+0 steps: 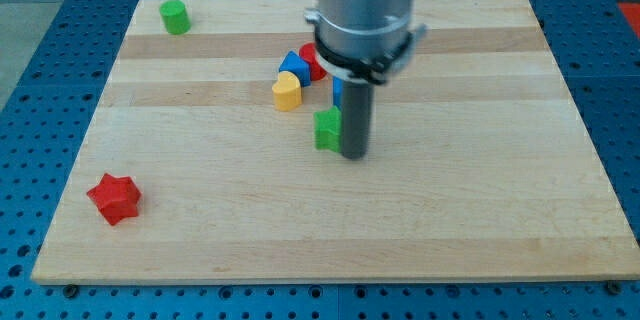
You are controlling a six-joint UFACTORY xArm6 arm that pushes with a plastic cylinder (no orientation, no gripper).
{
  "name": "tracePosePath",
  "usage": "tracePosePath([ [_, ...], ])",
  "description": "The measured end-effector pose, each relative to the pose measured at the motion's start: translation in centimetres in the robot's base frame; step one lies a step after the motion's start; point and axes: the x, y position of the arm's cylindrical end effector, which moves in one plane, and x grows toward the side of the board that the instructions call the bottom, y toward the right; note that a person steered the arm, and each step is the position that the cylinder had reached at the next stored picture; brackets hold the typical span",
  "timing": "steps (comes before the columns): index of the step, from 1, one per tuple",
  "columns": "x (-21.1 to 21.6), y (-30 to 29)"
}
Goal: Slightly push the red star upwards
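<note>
Since our tip [354, 154] sits beside the green block [327, 128], far from the red star [114, 197], we should circle below it, then nudge gently; no jaws exist.

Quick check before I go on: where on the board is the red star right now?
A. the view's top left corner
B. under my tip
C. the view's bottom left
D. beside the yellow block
C: the red star lies alone at the view's bottom left, far from my tip.
</note>
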Motion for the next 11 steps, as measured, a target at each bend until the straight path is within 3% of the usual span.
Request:
tracePosePath([
  [2, 0.5, -3.0],
  [3, 1.0, -8.6],
  [4, 1.1, -9.7],
  [6, 10.1, -12.7],
  [7, 11.5, -23.3],
  [9, 9.7, -23.5],
  [11, 6.5, -20.0],
])
